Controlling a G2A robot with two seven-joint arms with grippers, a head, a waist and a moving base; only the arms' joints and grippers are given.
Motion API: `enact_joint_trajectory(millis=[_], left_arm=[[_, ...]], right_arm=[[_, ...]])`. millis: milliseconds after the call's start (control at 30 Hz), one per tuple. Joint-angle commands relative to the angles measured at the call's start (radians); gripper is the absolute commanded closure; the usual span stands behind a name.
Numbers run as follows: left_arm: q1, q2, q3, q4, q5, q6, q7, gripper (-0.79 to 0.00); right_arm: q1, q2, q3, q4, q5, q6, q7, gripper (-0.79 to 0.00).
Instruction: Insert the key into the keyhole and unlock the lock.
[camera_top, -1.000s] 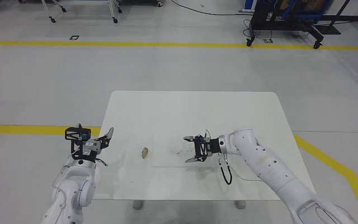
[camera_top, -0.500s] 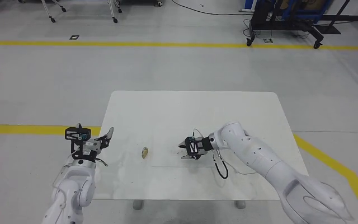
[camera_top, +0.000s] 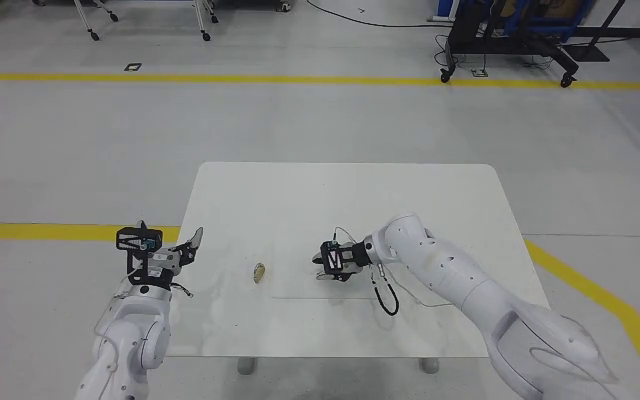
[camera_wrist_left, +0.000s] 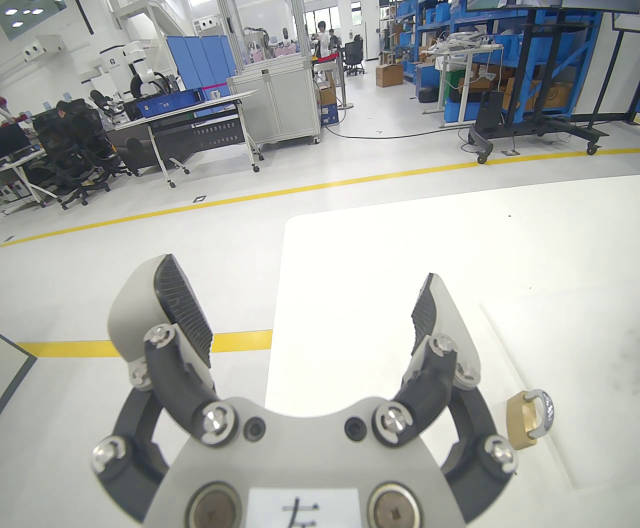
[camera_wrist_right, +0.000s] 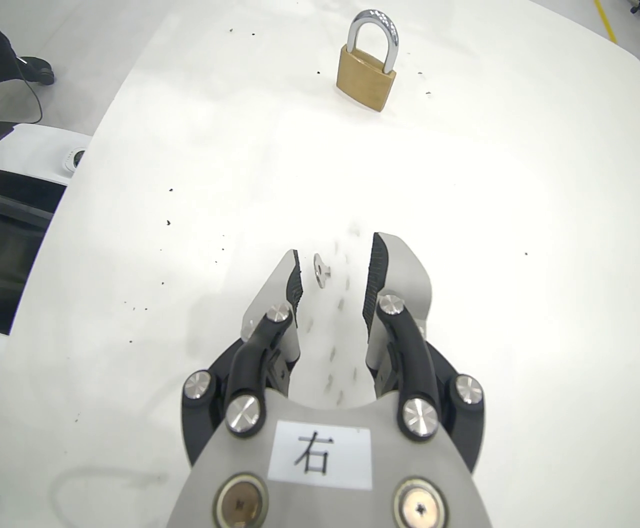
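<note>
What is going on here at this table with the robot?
The robot seems about to pick up the key. Its right gripper sits low over the white table, with the small key lying between its open jaws, not yet gripped. The brass padlock lies apart from it, untouched. The left gripper hangs open beside the table's edge.

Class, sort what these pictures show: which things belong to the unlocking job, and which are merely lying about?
Job: key, padlock, right end effector open around the key, left end effector.
Lying about: dark specks on the table, office chairs, blue shelving.
</note>
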Motion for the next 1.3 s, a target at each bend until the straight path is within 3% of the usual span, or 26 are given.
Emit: enact_joint_trajectory(millis=[0,33,67,500,767,1267], left_arm=[[0.0,0.0,0.0,0.0,0.0,0.0,0.0,-0.785],[0.0,0.0,0.0,0.0,0.0,0.0,0.0,-0.785],[0.0,0.0,0.0,0.0,0.0,0.0,0.0,-0.785],[0.0,0.0,0.0,0.0,0.0,0.0,0.0,-0.785],[0.0,0.0,0.0,0.0,0.0,0.0,0.0,-0.785],[-0.007,0.001,0.023,-0.03,0.04,-0.034,0.0,-0.785]], right_arm=[[0.005,-0.005,-0.009,0.008,-0.008,0.002,-0.01,-0.151],[0.007,-0.007,-0.013,0.012,-0.011,0.003,-0.016,-0.049],[0.008,-0.009,-0.016,0.015,-0.013,0.001,-0.024,0.0],[0.017,0.001,-0.034,0.028,-0.07,0.023,-0.153,0.0],[-0.01,0.019,0.002,-0.003,-0.049,0.094,-0.109,0.0],[-0.01,0.019,0.002,-0.003,-0.049,0.094,-0.109,0.0]])
